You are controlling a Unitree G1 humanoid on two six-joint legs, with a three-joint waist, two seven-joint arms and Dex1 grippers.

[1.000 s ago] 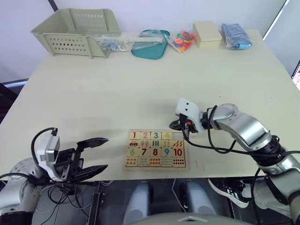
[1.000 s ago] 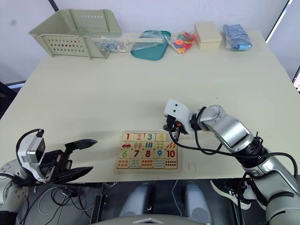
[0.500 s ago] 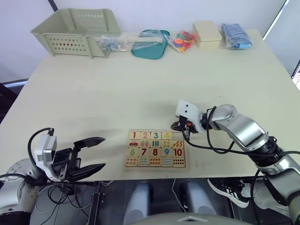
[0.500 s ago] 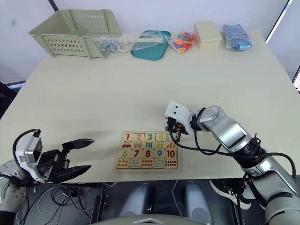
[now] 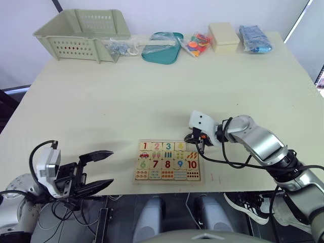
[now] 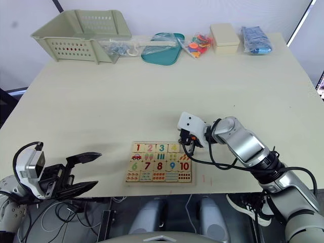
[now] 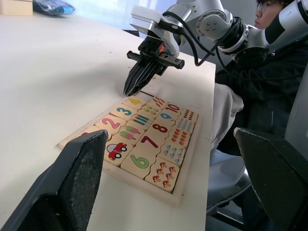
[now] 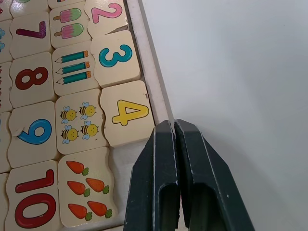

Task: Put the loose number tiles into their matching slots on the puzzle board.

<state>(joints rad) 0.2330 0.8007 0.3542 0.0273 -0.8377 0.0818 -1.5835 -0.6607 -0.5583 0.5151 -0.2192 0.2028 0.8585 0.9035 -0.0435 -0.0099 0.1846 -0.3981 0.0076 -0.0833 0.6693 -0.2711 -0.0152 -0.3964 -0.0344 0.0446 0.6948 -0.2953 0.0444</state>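
- Where the bench nears its near edge, about midway along, carries the puzzle board lying flat.
- Holds four number tiles seated in the board's upper row: 1, 2, 3 and 4, counting from the end toward the bench's left edge.
- Leaves one slot bare in that row, next to the 4 and above the carrot tile, at the board corner toward the bench's right edge.
- Shows no tile with a 5 anywhere that can be made out.
- Places the right gripper at that same corner, tips pointing down over the rim beside the bare slot.
- Keeps its fingers pressed together with nothing between them; cannot tell whether the tips touch the wood.
- Sets the left gripper off the near left corner of the bench, well apart from the board.
- Spreads its fingers wide, holding nothing.
- Lines the far edge with a pale green basket toward the left corner, then a teal tray, a bag of coloured pieces, a beige box and a blue bag.
- Catches, from the left wrist, a seated person in dark clothes behind the right arm.
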